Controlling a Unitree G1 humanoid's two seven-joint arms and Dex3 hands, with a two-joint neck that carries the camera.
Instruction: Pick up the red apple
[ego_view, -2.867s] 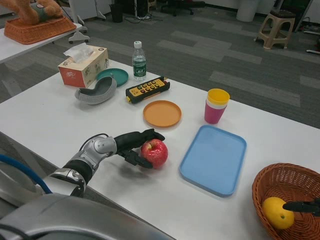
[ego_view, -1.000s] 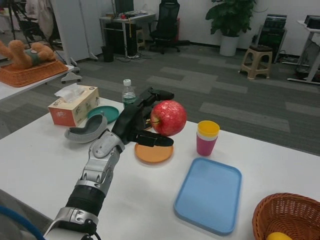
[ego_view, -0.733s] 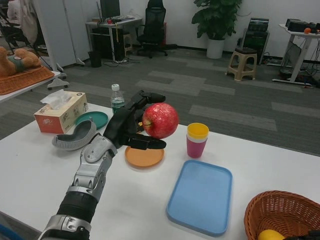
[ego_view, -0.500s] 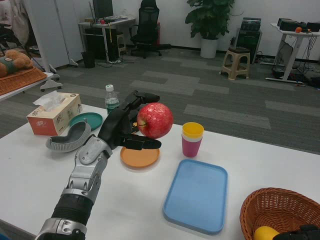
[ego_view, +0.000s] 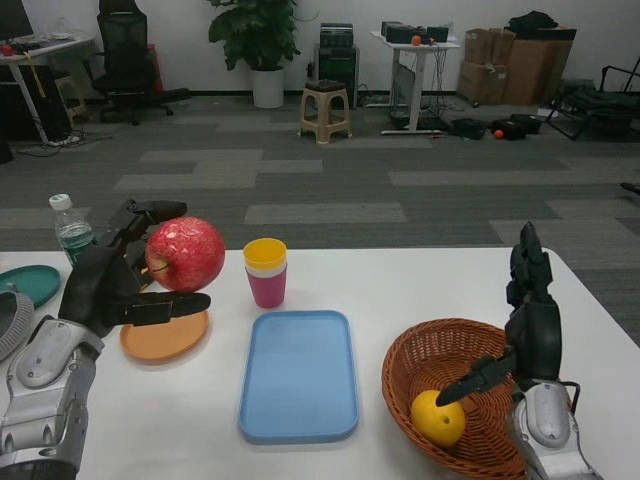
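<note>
Gripping red apple (ego_view: 186, 254) aloft, left hand (ego_view: 112, 282), stem leftward

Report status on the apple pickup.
Left hand holds red apple above the orange plate. Right hand open over basket. Nothing obstructing.

Even, bright overhead room light fell on the white table (ego_view: 400, 290), leaving only soft, faint shadows under the blue tray (ego_view: 298, 375) and orange plate (ego_view: 165, 338), a mild sheen on the red apple (ego_view: 186, 254), and slight softness in the far background.
</note>
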